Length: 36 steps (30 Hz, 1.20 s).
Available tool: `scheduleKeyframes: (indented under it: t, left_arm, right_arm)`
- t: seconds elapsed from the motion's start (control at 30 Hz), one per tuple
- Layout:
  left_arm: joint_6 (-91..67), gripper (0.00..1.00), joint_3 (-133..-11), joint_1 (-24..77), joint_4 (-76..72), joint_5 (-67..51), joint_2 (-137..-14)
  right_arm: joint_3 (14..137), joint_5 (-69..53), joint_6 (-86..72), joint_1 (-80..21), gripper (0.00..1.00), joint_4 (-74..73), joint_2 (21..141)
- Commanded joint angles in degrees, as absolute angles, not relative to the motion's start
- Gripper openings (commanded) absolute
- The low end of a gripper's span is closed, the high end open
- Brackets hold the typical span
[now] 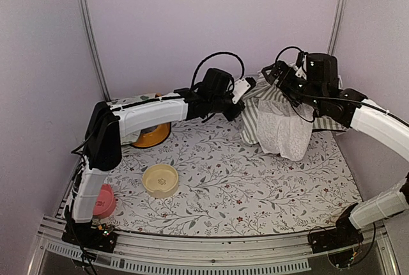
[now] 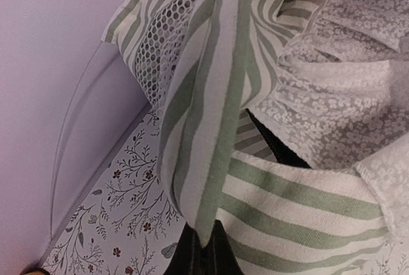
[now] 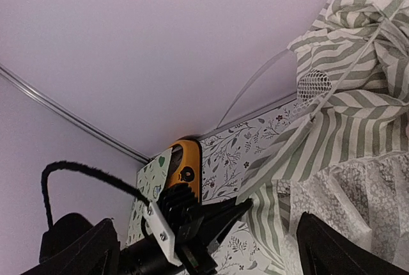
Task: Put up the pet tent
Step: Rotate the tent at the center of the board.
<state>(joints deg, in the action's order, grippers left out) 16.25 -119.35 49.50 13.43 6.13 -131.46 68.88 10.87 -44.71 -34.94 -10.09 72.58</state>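
Note:
The pet tent is a slumped heap of grey-green and white striped fabric at the back right of the table, with its white lace flap hanging in front. My left gripper is shut on a striped fold at the tent's left edge; the left wrist view shows it pinched between the jaws. My right gripper hovers at the top of the heap, and its fingers stand wide apart with nothing between them. A thin white pole arcs out against the back wall and also shows in the right wrist view.
The table has a floral cover. An orange bowl and a cream printed mat lie under my left arm. A cream bowl sits front centre-left, and a pink bowl at the front left. Walls close in behind and beside the tent.

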Motion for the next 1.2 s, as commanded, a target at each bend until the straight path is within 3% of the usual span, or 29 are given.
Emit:
scheduleKeyframes:
  t: [0.0,0.37,0.57,0.77,1.17]
  left_arm:
    - [13.00,0.00,-117.46,50.22,5.99,6.49,-132.81]
    - [12.68,0.00,-117.34,51.72,4.11,7.24,-137.06]
    - [12.72,0.00,-117.55,52.40,3.09,7.27,-138.73]
    - [12.65,0.00,-117.22,52.76,2.99,7.46,-139.31]
    - [12.11,0.00,-115.16,52.84,1.68,7.82,-138.78]
  right_arm:
    - [72.90,8.02,-56.30,-28.66,0.98,-8.59,79.50]
    - [72.68,-2.18,-66.72,-11.46,0.99,-5.68,80.51]
    - [73.63,-4.44,-69.33,-7.91,0.98,-8.20,79.15]
    - [82.87,-0.24,-54.09,-7.91,0.96,-16.11,82.83]
    - [69.10,2.95,-43.60,-6.48,0.98,-16.95,74.10]
